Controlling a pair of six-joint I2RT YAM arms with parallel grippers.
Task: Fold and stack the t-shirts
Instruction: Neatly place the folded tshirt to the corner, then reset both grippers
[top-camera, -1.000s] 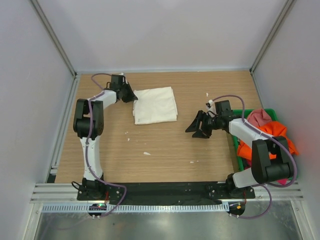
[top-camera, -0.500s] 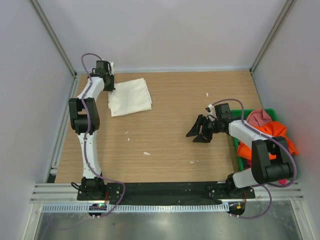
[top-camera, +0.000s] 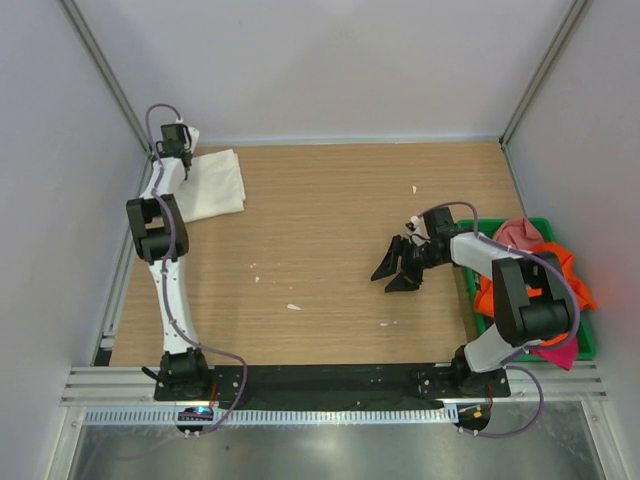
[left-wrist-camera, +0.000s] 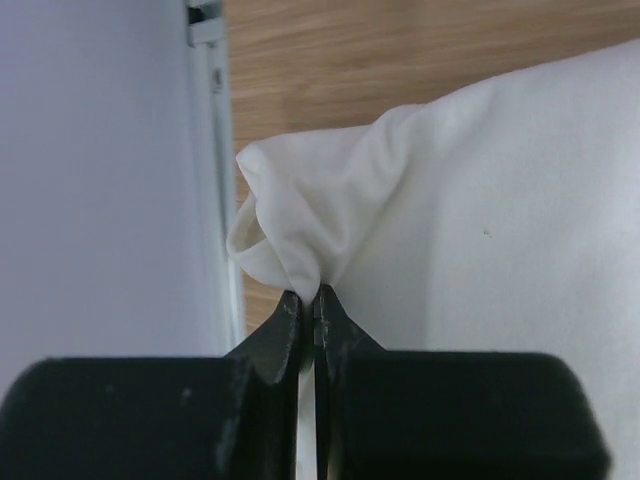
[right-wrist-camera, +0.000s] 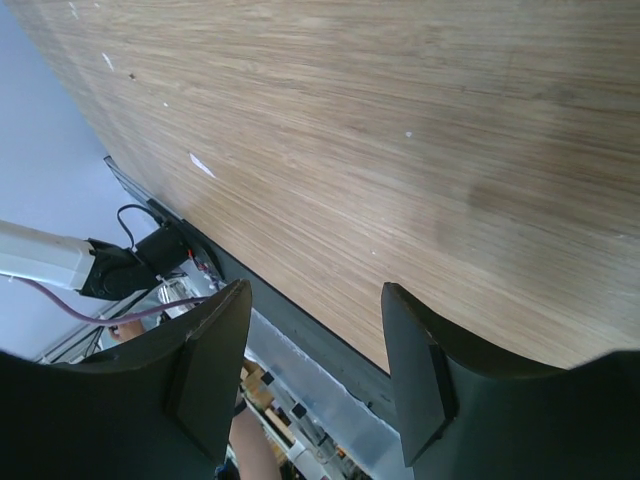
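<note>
The folded cream-white t-shirt (top-camera: 212, 186) lies at the table's far left corner. My left gripper (top-camera: 184, 158) is shut on its far left corner; the left wrist view shows the cloth (left-wrist-camera: 480, 230) bunched up between the closed jaws of that gripper (left-wrist-camera: 312, 296), right by the left wall. My right gripper (top-camera: 395, 265) is open and empty over bare table at mid-right, and the right wrist view shows it (right-wrist-camera: 318, 300) partly open. Orange (top-camera: 535, 265) and dusty pink (top-camera: 520, 235) shirts are piled in the green bin (top-camera: 584, 342). A magenta one (top-camera: 562, 356) pokes out at its near end.
The left side wall (top-camera: 60, 200) and its metal rail (left-wrist-camera: 215, 150) stand close beside the left gripper. Small white scraps (top-camera: 293, 307) lie on the wooden table (top-camera: 330, 300). A black bar (top-camera: 330, 378) runs along the near edge.
My left gripper has dragged the white t-shirt from the table's far middle to the far left corner. The right gripper has shifted slightly nearer and stayed open.
</note>
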